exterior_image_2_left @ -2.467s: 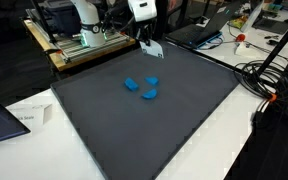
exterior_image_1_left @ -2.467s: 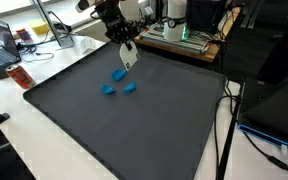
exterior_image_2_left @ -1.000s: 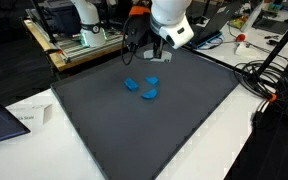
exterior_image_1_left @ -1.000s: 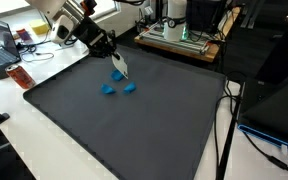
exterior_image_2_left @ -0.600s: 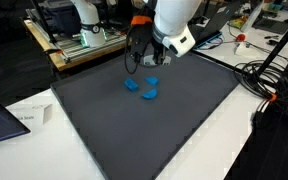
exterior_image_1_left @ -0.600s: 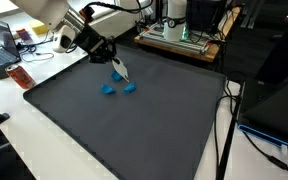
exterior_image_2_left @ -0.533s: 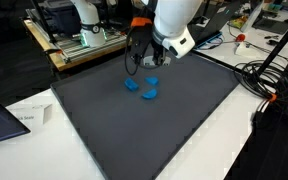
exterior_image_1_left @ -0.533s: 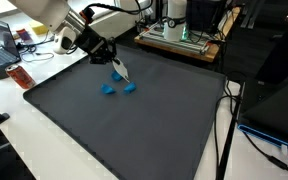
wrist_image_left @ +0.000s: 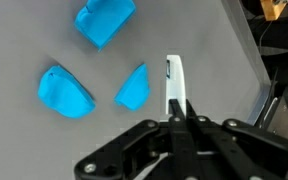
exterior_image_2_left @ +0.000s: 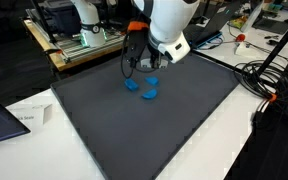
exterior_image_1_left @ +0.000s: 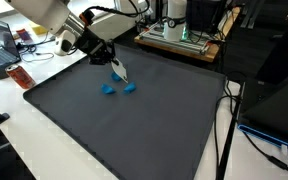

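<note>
Three small blue pieces lie close together on the dark grey mat (exterior_image_1_left: 134, 120): one (wrist_image_left: 104, 20) at the top of the wrist view, one (wrist_image_left: 64, 92) at the left and one (wrist_image_left: 132, 88) beside the gripper. My gripper (wrist_image_left: 181, 110) is shut on a thin white flat piece (wrist_image_left: 174, 82) that sticks out past its fingertips, just right of the nearest blue piece. In both exterior views the gripper (exterior_image_1_left: 120, 72) (exterior_image_2_left: 145, 67) hangs low over the blue group (exterior_image_1_left: 119, 86) (exterior_image_2_left: 144, 88), at its far edge. Whether the white piece touches the mat I cannot tell.
The mat covers most of a white table (exterior_image_2_left: 214, 140). A metal rack with equipment (exterior_image_1_left: 179, 35) stands behind the mat. A laptop (exterior_image_1_left: 4, 45) and a red can (exterior_image_1_left: 21, 76) lie off one side; cables (exterior_image_2_left: 269, 80) run along another.
The arm has swung down from the mat's far edge toward the blue pieces, carrying the white piece with it. The jaws stayed shut. The blue pieces have not moved.
</note>
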### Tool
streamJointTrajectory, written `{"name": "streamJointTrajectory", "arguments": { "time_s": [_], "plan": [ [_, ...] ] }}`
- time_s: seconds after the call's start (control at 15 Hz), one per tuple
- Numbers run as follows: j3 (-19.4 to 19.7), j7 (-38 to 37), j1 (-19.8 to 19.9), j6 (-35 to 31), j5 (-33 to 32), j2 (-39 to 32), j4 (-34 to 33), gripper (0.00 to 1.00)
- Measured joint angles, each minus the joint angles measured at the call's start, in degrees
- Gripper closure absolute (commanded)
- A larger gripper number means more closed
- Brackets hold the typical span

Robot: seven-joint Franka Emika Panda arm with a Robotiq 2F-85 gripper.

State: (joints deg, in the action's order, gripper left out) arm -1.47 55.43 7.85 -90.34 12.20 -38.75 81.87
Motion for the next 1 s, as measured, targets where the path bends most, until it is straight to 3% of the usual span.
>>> {"name": "streamJointTrajectory", "arguments": {
  "time_s": [0.6,1.0],
  "plan": [
    [0.6,-9.2,1.1,-9.1,0.4,6.0,10.2,0.99],
    [1.0,-14.3,4.3,-13.7,4.6,9.5,15.8,0.99]
  ]
}}
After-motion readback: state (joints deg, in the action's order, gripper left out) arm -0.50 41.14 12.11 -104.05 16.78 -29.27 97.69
